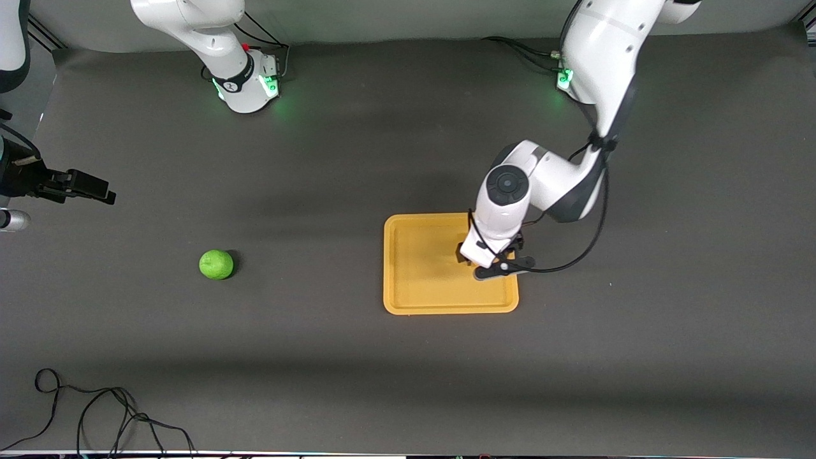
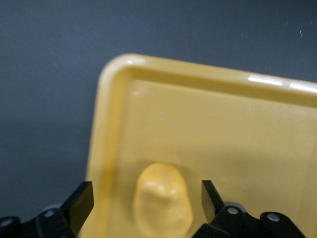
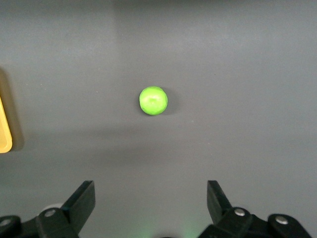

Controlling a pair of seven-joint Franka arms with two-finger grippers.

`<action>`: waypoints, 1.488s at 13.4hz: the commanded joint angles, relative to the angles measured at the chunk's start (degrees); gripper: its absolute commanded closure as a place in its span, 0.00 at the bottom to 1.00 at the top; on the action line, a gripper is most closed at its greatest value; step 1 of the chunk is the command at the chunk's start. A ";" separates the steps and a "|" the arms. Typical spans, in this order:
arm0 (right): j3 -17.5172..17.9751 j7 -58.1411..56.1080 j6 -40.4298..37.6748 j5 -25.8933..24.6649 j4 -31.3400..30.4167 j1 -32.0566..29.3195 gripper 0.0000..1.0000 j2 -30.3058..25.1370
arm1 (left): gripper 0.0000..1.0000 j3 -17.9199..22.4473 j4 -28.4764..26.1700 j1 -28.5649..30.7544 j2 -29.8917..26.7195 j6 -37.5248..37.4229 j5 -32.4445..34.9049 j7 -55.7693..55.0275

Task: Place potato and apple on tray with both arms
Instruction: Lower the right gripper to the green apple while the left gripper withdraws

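Left gripper (image 2: 143, 206) low over tray (image 1: 408, 299), fingers (image 2: 79, 203) spread either side of potato (image 2: 162, 202), not touching it; potato lying in tray near a corner. Right gripper (image 3: 148, 206) waiting up over right arm's end of table, jaws wide, holding nothing. Apple (image 1: 217, 264) alone on dark table (image 1: 319, 357), well apart from tray, toward right arm's end

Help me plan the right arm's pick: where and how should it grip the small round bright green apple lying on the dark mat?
Grip the small round bright green apple across its widest middle, coming straight down from above. It sits alone on the dark mat, so either finger has room. Being round, it probably rolls off-centre; the open right gripper should centre first.
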 commanded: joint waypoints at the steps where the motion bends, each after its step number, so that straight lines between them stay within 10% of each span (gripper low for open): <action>1: -2.13 -6.01 2.74 -0.37 -1.40 -0.08 0.00 -0.22 | 0.00 -0.20 -0.79 4.55 -7.56 -8.99 0.50 8.50; 10: -2.14 -5.15 30.30 0.60 -23.35 2.73 0.00 -0.93 | 0.06 -0.20 8.07 27.57 -21.39 -37.13 -4.95 46.21; 20: -1.97 -1.37 63.38 2.71 -37.10 5.20 0.00 12.51 | 0.06 -0.12 9.40 33.40 -23.41 -39.44 -5.38 53.00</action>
